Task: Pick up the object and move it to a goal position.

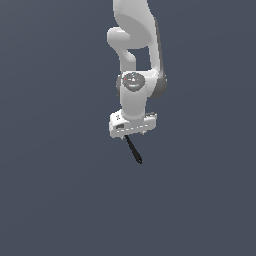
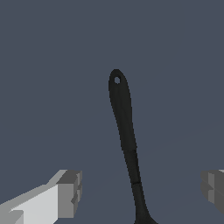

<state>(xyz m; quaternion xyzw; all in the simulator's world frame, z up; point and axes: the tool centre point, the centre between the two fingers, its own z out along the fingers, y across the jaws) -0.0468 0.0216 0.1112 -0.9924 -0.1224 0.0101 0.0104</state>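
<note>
In the exterior view the jaws are hidden under the gripper [image 1: 131, 134] body. Only part of the black handle [image 1: 134, 150] is seen, poking out below it. In the wrist view the handle [image 2: 125, 131] is shown w/ its holed round end; the jaws are spread wide, not touching it.

Plain dark grey-blue surface [image 1: 55, 200], flat, featureless
</note>
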